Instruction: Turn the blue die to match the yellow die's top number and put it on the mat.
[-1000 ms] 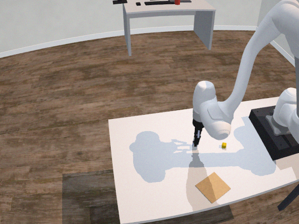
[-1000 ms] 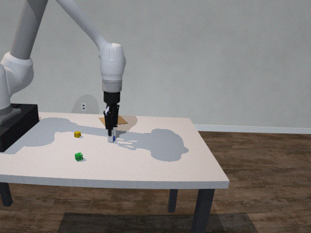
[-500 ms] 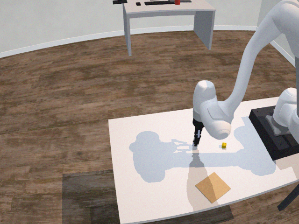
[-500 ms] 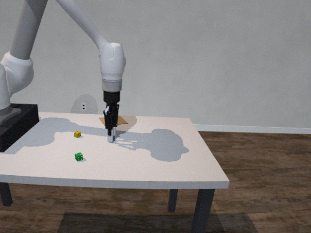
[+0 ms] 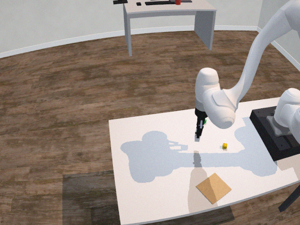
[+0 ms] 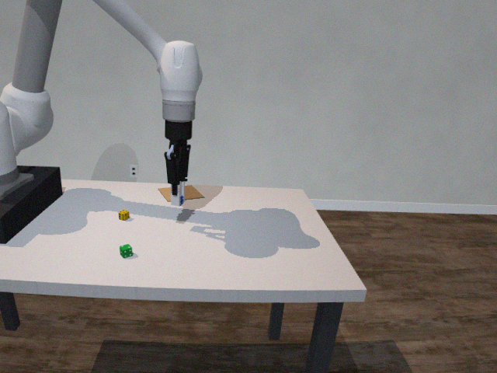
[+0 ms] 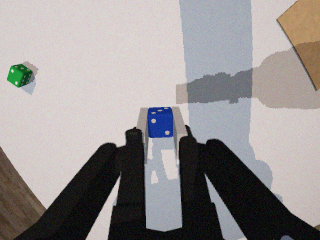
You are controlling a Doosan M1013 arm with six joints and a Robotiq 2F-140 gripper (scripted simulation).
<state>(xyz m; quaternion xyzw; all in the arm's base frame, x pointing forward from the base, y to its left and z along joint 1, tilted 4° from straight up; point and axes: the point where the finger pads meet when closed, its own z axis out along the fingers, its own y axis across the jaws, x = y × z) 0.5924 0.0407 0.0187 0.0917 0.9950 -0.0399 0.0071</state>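
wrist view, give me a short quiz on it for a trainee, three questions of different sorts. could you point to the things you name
1. True or false: the green die (image 6: pixel 126 250) (image 7: pixel 19 75) is between the fingers.
2. Fill in: the gripper (image 5: pixel 197 138) (image 6: pixel 178 200) (image 7: pixel 160 118) is shut on the ____ die.
3. Which thing shows at the upper right corner?
a) yellow die
b) tan mat (image 5: pixel 213 188) (image 6: pixel 188 193) (image 7: pixel 306 30)
c) robot base

Key: 1 false; 2 blue; 3 b

The blue cube-shaped die with white pips (image 6: pixel 182 199) (image 7: pixel 160 123) is now raised higher above the white table (image 5: pixel 154 200) (image 6: pixel 241 277) (image 7: pixel 90 115) by the black gripper (image 5: pixel 197 137) (image 6: pixel 178 199) (image 7: pixel 160 118).
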